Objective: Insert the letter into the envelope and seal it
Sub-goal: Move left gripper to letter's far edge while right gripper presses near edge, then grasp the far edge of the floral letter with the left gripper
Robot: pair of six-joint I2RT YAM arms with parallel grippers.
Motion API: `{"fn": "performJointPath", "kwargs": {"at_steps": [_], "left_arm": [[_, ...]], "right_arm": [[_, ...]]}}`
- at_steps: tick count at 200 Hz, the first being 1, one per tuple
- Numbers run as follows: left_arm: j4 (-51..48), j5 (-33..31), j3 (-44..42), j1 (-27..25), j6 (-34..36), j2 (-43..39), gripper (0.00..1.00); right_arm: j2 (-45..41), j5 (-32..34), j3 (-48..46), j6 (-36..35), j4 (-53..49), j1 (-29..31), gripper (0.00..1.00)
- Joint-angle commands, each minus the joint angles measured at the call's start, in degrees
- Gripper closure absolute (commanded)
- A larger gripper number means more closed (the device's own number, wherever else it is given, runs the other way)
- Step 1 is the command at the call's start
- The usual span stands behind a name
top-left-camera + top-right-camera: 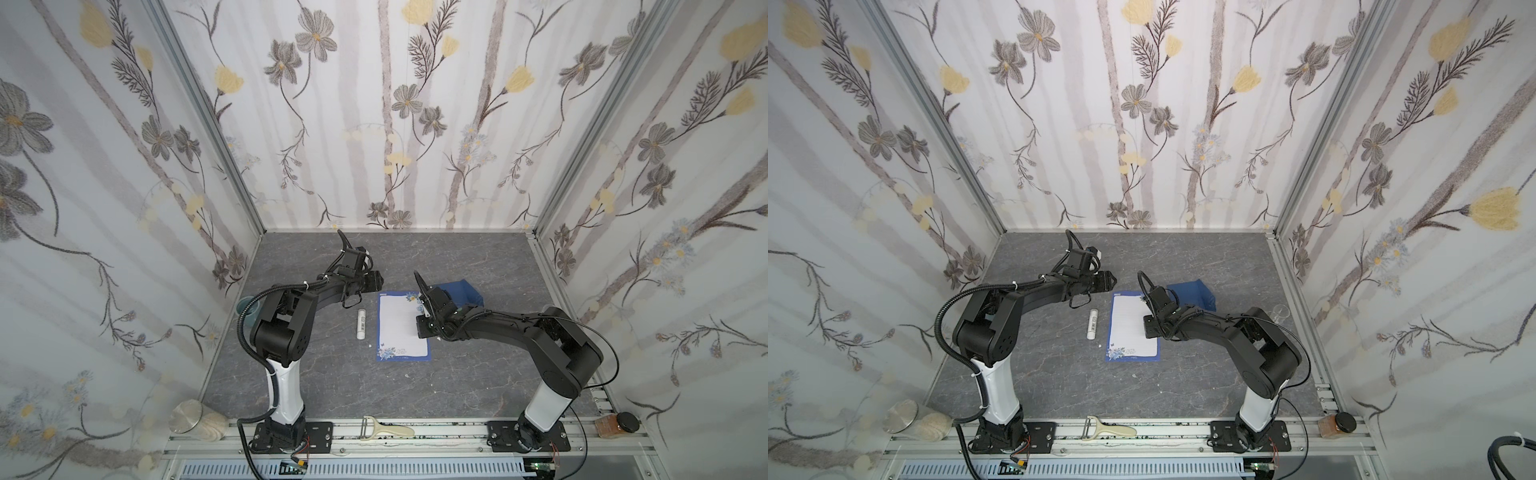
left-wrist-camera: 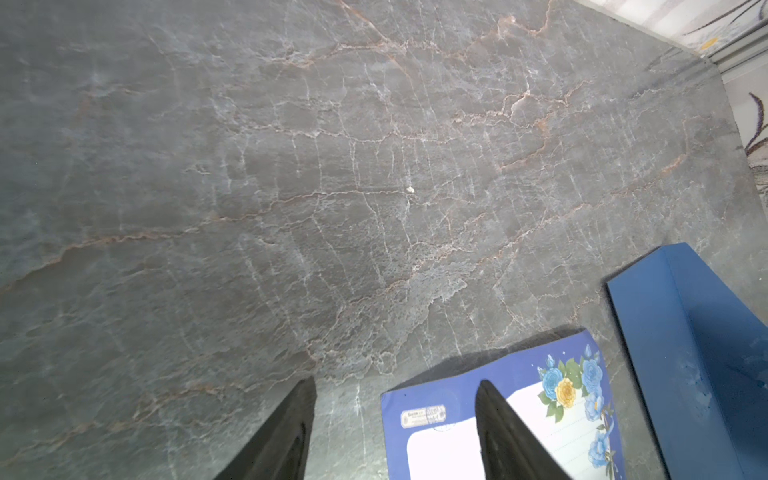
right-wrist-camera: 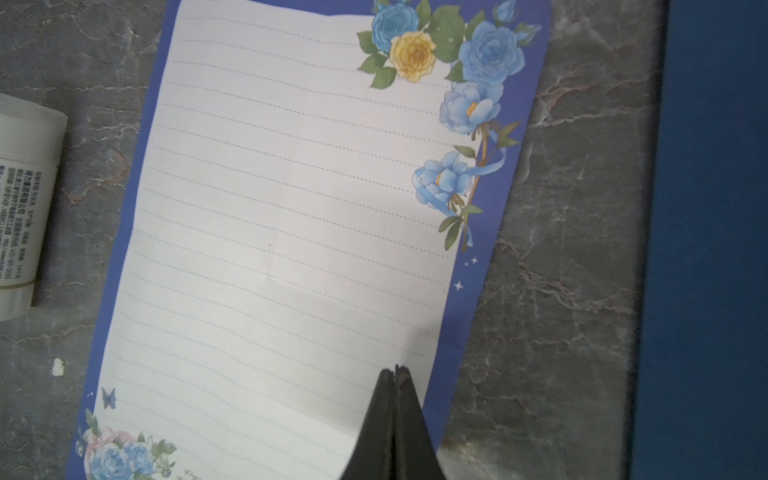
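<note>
Front rail [image 1: 449, 430]: closest to you in both top views; a pale-handled peeler [image 1: 384, 429] lies on it near its middle.
Surface [image 1: 457, 374]: grey marbled slab; everything for your task sits around its centre.
Letter [image 1: 401, 328]: you will find it flat and lined face up at mid-surface, with its long edges running away from you. Blue and yellow flowers mark its far right corner, and the right arm [image 1: 498, 328] reaches over its right side.
Envelope [image 1: 459, 293]: dark blue, just beyond and right of the letter's far right corner. Your right wrist view shows a strip of bare surface between the two, so they are apart, and the letter is outside it.
Left claw [image 2: 397, 384]: fingers apart with nothing between them. It hangs at the letter's far edge, one finger over the blue border.
Right claw [image 3: 395, 370]: fingers pressed together, gripping nothing. The tips are over the letter's right part; you cannot tell whether they rest on the paper.
Glue stick [image 1: 361, 324]: white, lying just left of the letter and parallel to its long edge, with a small gap between them.
Crumb [image 1: 368, 345]: tiny white speck near the glue stick's nearer end.
</note>
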Motion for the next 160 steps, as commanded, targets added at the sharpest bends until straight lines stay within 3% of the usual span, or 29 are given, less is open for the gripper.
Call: {"fn": "performJointPath", "kwargs": {"at_steps": [1,84,160], "left_arm": [[-1.2,0.7,0.7,0.1,0.8,0.5,0.38],[-2.5,0.9,0.3,0.1,1.3,-0.4,0.42],[-3.2,0.6,0.3,0.1,1.8,-0.1,0.47]], "right_arm": [[0.6,1.0,0.0,0.6,-0.3,0.0,1.0],[2.2,4.5,2.8,-3.8,-3.9,-1.6,1.0],[-0.7,3.2,2.7,-3.6,-3.9,-1.5,1.0]]}}
